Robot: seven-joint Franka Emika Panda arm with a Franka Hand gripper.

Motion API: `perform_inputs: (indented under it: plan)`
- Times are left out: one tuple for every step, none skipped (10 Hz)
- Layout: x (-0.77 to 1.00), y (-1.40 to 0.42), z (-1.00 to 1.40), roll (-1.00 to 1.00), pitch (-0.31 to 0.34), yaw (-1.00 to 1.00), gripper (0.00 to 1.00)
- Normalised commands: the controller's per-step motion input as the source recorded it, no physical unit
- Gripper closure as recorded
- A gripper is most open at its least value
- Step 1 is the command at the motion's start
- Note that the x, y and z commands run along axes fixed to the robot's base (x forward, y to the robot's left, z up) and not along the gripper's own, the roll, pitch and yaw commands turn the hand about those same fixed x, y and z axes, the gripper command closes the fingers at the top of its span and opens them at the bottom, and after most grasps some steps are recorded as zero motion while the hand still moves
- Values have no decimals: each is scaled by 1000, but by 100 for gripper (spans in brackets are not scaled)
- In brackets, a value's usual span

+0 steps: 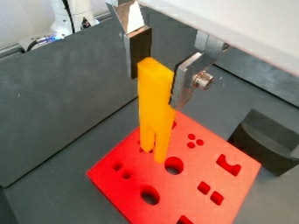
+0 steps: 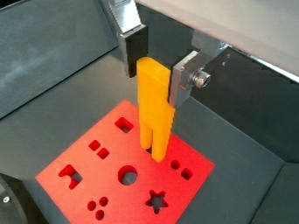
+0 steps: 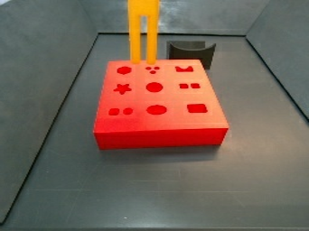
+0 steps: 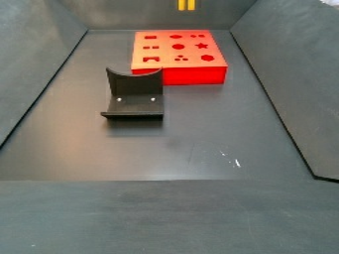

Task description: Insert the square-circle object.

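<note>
Hanging above the red block (image 1: 176,171), the gripper (image 1: 162,63) has its two silver plates pressed against the upper part of the square-circle object (image 1: 156,105), so the claw is clamped on that tall orange-yellow piece. In both wrist views the piece hangs upright, prongs down, near the centre of the frame, with the red block spread across the lower half below it. In a side view the object (image 3: 143,32) shows at top centre, its two prongs reaching down to the far edge of the red block (image 3: 157,99); whether the tips touch the surface I cannot tell. In a side view from the opposite end only the prong tips (image 4: 187,5) peek in at the top edge.

Doing this well, I'd say, comes down to lining up before pushing. The prongs need to sit over the matching square and round openings, which I take to be the pair (image 3: 190,87) next to the star-shaped hole on the block's face, though that is a guess. The piece should stay vertical, and the descent should be slow so a snag on a hole rim shows early. The dark grey curved block (image 3: 191,52) stands just behind the red block, clear of the path.
</note>
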Motion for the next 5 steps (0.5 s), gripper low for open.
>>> perform_inputs:
  plan:
    - [0,-209,-577,-117,-221,223,100]
    - [0,-317,-626,-61,-227,469,100]
    - [-3,-303,-577,-51,-211,514,100]
    - [-134,-291,-526,-11,-196,531,100]
    - [-249,-189,-411,0,-146,409,100]
